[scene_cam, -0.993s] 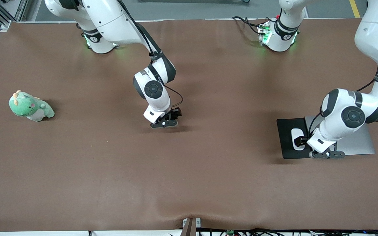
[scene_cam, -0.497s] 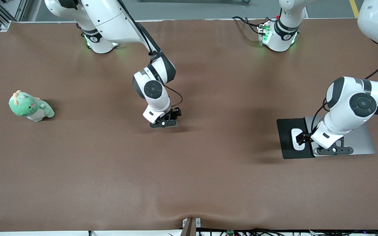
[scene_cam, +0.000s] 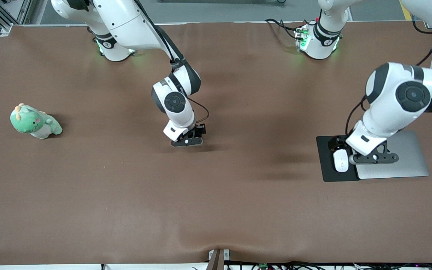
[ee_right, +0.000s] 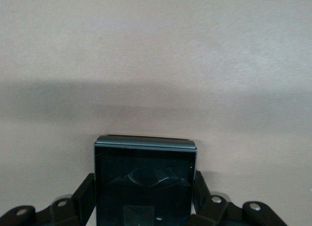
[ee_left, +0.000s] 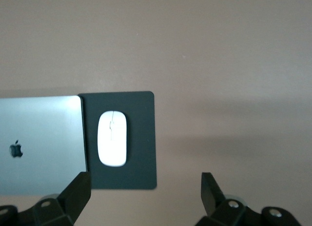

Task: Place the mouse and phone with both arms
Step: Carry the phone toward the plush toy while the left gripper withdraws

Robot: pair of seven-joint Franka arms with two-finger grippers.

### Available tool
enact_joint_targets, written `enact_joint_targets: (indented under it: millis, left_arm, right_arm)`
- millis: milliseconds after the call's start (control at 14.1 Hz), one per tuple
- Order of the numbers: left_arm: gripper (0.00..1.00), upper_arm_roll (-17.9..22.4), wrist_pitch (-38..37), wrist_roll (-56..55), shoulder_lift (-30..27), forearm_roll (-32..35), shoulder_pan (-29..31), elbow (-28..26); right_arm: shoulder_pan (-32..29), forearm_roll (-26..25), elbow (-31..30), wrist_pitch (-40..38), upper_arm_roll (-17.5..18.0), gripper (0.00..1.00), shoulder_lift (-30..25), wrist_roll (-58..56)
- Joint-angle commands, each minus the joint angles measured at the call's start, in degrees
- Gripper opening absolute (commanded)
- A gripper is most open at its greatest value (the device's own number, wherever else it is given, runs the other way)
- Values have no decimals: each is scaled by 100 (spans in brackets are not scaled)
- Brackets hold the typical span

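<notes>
White mouse (scene_cam: 341, 160) rests on a black pad (scene_cam: 328, 168) under the left gripper's (scene_cam: 374, 159) spread jaws; right gripper (scene_cam: 186, 142) pinches the phone (ee_right: 145, 184) mid-tabletop.

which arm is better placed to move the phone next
Right. The right gripper is already shut on the phone at mid-table. The left gripper hangs open over the mouse on its mouse pad.

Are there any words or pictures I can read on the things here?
No words can be read.
Laptop: a dark apple logo on its silver lid, no letters.
Phone: a faint mark on its dark face, too dim to read.
Mouse: no markings.
</notes>
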Motion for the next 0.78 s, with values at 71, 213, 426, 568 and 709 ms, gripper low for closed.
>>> enact_joint_targets:
  millis: [71, 213, 426, 568, 709]
  left_arm:
    - [100, 954, -467, 45, -699, -566, -914, -68]
    - [100, 1351, -704, 395, -936, -690, -1337, -76]
    - [100, 1781, -1056, 826, -1253, -953, -1688, -76]
    - [100, 2335, -1364, 889, -1473, -963, -2128, -68]
    - [100, 2591, -1601, 932, -1684, -1015, -2287, -59]
  right_arm:
    - [-516, 98, 409, -1420, 26, 0, -664, 9]
    - [-928, 90, 445, -2098, 26, 0, -1147, -26]
    - [-1526, 90, 445, -2714, 26, 0, -1772, -280]
    - [-1930, 90, 498, -3057, 26, 0, -2089, -587]
    - [-2378, 81, 655, -3531, 26, 0, -2327, -956]
